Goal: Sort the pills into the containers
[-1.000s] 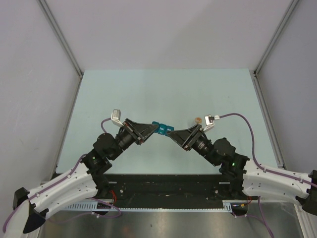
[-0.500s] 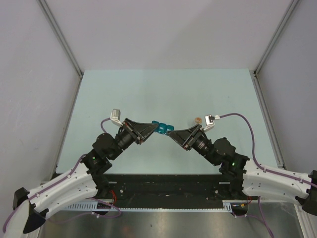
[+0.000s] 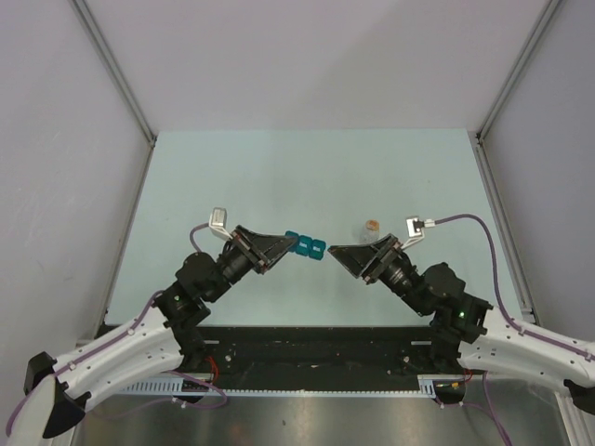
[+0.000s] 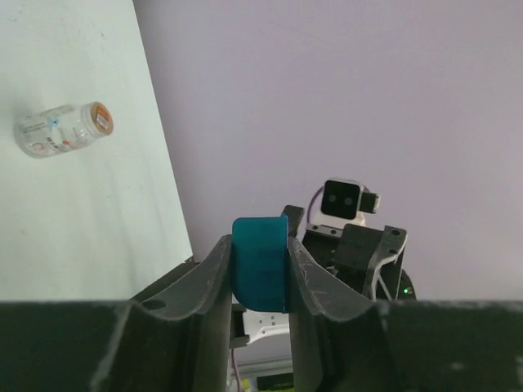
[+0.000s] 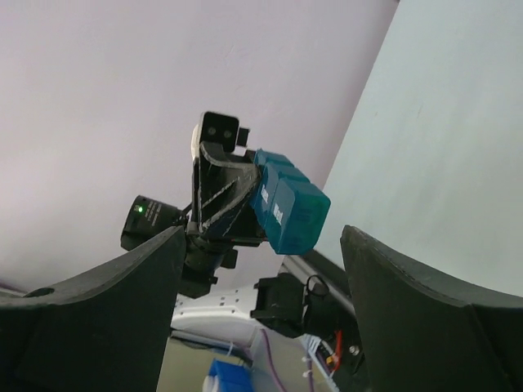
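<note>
Right pincer (image 3: 337, 251) withdrawn rightward off blue pill box (image 3: 310, 246); jaws apart, empty. Left pincer (image 3: 292, 242) clamped on pill box. Clear bottle (image 3: 372, 225) just right of centre on tabletop (image 3: 279, 167).

Top cam: high, looks down, wide. Wrist cams: low, close, facing each other; all share small bright-blue rectangular plastic pill box (image 3: 305, 245).

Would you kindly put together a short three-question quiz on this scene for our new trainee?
1. True or false: the right gripper has its jaws shut on the pill box.
2. Where is the bottle? A: standing on the table. B: held by the right gripper. C: inside the pill box.
3. Fill in: the pill box is clamped in the jaws of the ___ gripper.

Key: 1 false, its jaws are open and apart from the box; 2 A; 3 left gripper.
</note>
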